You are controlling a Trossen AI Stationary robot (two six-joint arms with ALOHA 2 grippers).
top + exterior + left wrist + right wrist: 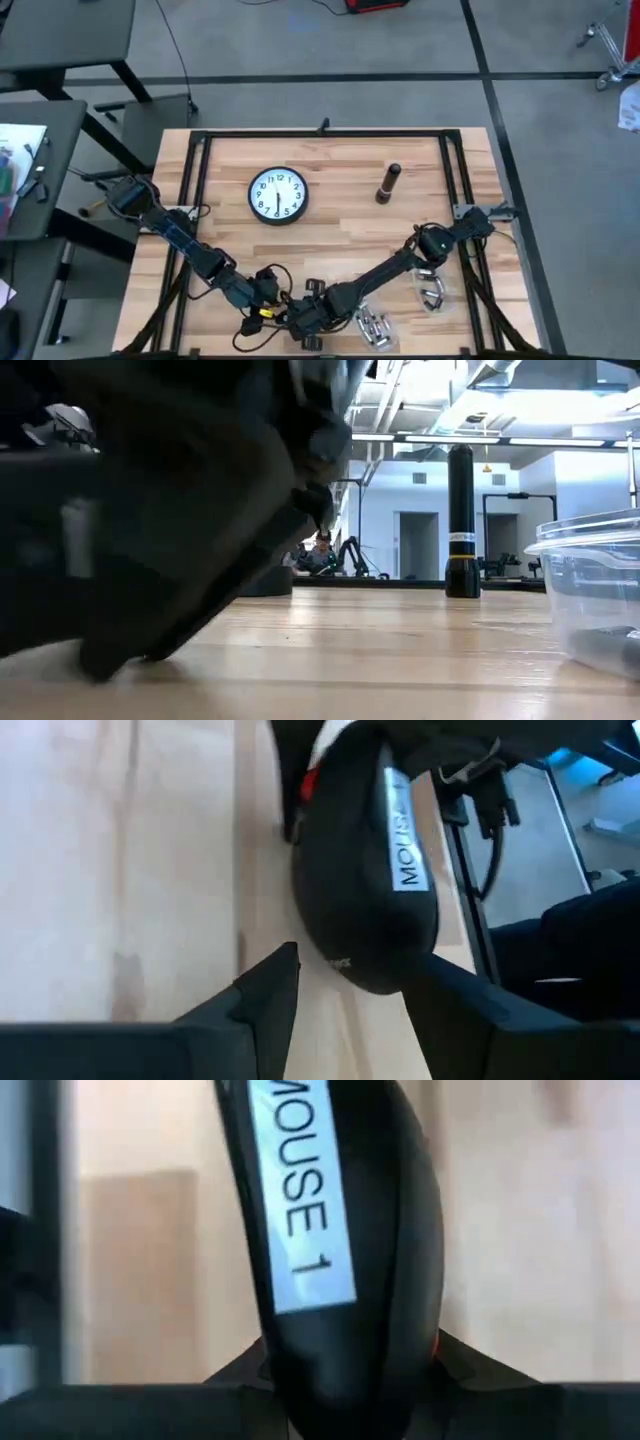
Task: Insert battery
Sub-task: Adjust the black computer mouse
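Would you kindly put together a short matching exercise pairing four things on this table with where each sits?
Things:
1. clock
2. flashlight
3. mouse
4. plastic tub

Places:
A. at the near edge of the table, between the two grippers
B. far half of the table, toward the left arm's side
C. near edge, just to the right of the right gripper
D. far half of the table, toward the right arm's side

Pairs: 1-B, 2-D, 3-A, 4-C
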